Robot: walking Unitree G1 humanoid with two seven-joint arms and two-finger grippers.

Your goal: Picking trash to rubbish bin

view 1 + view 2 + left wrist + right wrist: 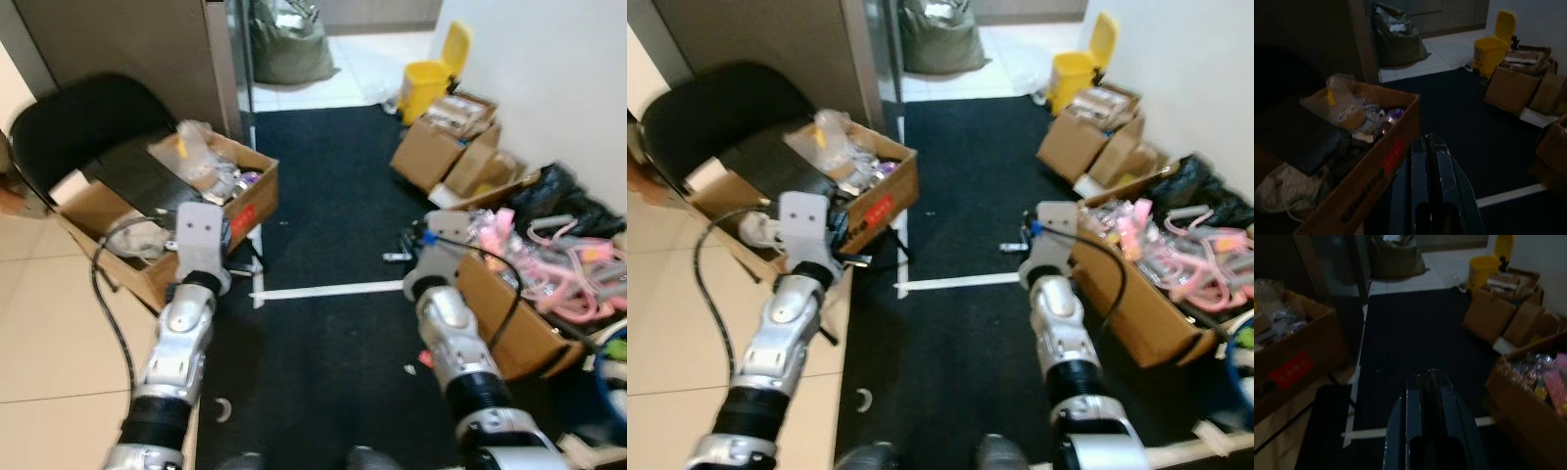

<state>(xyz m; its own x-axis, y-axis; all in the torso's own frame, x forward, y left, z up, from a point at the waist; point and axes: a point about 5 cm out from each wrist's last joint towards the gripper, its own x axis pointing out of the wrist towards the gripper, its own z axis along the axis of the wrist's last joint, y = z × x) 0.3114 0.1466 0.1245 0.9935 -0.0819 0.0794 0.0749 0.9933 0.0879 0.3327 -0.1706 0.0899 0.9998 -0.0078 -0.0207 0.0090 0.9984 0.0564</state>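
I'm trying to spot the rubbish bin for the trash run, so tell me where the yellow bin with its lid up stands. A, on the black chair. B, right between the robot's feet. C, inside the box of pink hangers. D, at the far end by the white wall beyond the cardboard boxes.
D: the yellow bin stands on the pale floor at the far end, against the white wall, just past the stacked cardboard boxes.

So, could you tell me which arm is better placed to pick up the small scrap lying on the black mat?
Right. The scrap lies just beside the right arm, while the left gripper points at the cardboard box.
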